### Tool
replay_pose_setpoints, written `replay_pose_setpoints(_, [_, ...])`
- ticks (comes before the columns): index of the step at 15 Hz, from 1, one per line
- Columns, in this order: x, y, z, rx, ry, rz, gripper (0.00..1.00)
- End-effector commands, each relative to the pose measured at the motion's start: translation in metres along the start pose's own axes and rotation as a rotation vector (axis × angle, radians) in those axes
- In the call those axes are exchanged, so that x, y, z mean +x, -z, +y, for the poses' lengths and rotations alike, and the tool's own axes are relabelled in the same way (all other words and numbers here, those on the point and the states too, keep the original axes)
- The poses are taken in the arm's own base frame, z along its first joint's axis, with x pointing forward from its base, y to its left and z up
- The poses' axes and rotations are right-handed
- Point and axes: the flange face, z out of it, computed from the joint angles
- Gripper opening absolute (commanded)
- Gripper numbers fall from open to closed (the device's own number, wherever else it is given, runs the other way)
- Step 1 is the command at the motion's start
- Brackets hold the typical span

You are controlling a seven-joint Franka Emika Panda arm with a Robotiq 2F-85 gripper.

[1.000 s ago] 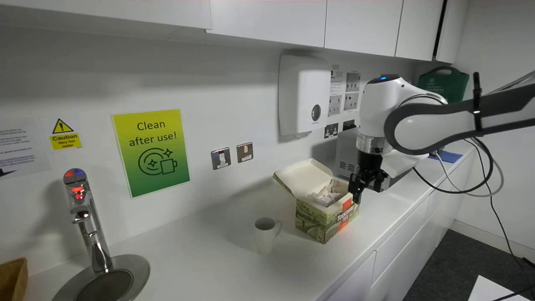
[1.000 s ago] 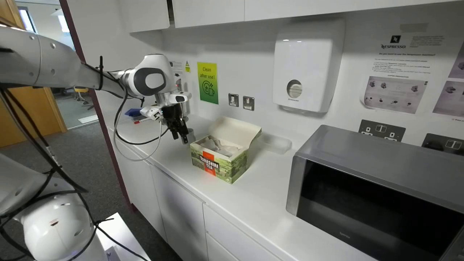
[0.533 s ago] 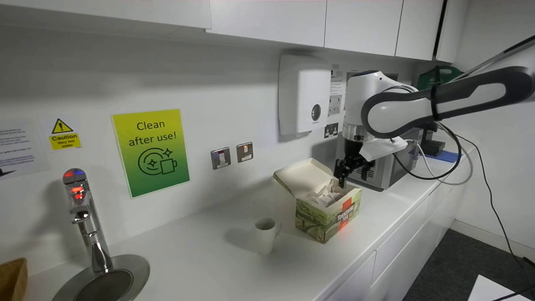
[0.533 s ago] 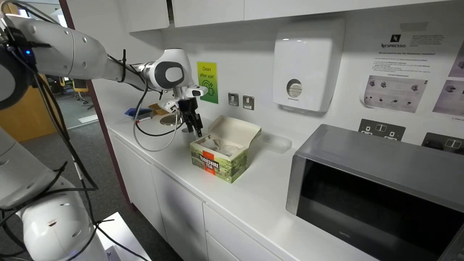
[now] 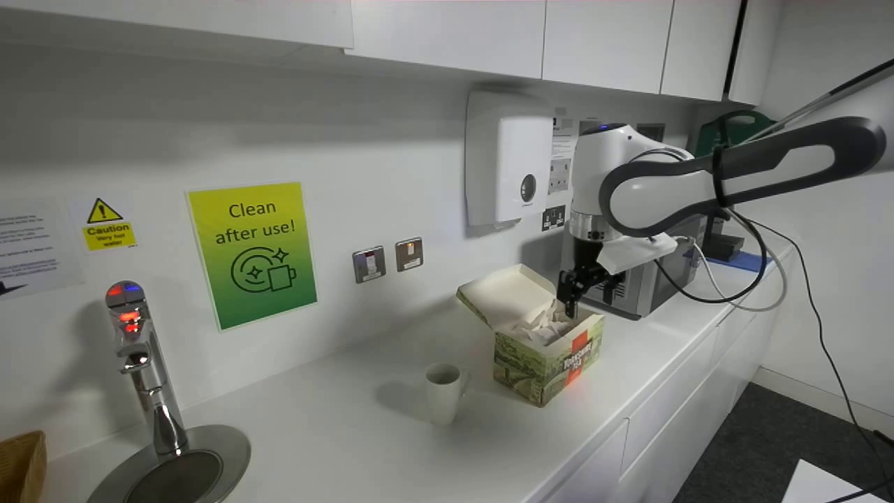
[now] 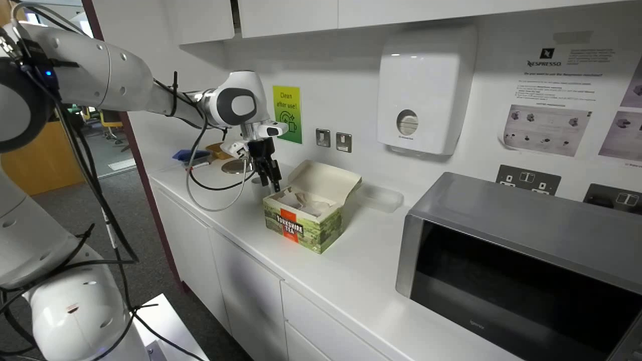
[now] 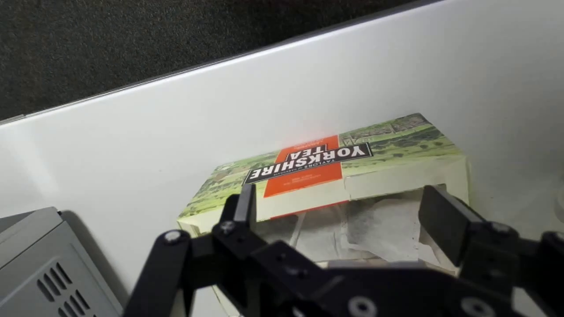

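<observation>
My gripper is open and empty, its two black fingers spread wide above the open tea box. The green, orange and cream box also stands on the counter in both exterior views, its lid folded back towards the wall. Pale tea bags lie loose inside, between the fingers in the wrist view. In both exterior views the gripper hangs pointing down near the box's rim; contact cannot be told. A white mug stands upright beside the box, partly hidden behind the gripper in an exterior view.
A grey microwave stands on the counter beside the box. A towel dispenser hangs on the wall above. A clear plastic tub lies behind the lid. A tap and a wicker basket are farther along.
My gripper has moved from the box's side to above its opening, mostly in the first half second, then sunk slightly. The box and the mug have not moved.
</observation>
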Motion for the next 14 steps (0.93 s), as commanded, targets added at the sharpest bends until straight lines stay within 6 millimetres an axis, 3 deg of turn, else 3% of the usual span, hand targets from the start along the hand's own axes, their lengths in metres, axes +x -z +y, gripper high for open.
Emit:
replay_pose_setpoints(1, [0.018,-0.005,0.003,-0.034,-0.049,0.019,1.00])
replay_pose_setpoints(9, [0.054,-0.013,-0.015,-0.060,-0.079,0.020,1.00])
replay_pose_setpoints(14, [0.075,-0.032,-0.031,-0.070,-0.079,-0.007,1.00])
